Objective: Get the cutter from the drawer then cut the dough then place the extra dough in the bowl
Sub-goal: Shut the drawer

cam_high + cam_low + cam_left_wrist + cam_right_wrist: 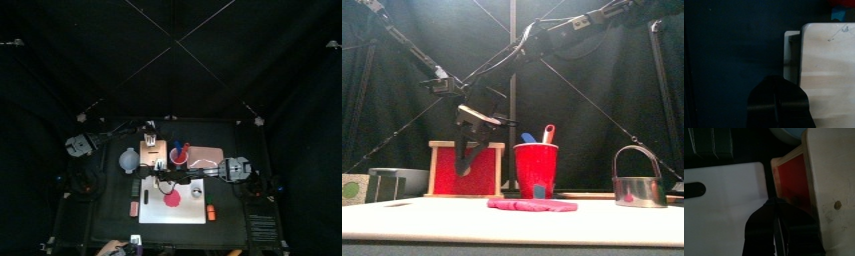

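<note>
Right now the wooden box [433, 170] stands at the back of the table with its red drawer front [791, 178] facing forward. Just beside it is the red cup [536, 168], which holds a blue knife [527, 138] and a red knife [548, 132]. The blue-grey bowl [127, 158] sits on the box's other side. In front of them lies the white cutting board [731, 188], with the flat pink dough [529, 205] on it. The metal cutter [639, 188] stands upright on the table's right side, well apart from the dough, its wire handle up. The right gripper [774, 203] hangs at the drawer front's edge, just above the board, with its jaws pressed almost together and the drawer's knob between them. The left gripper [777, 81] hangs low beside the box's front, its jaws drawn together and empty.
</note>
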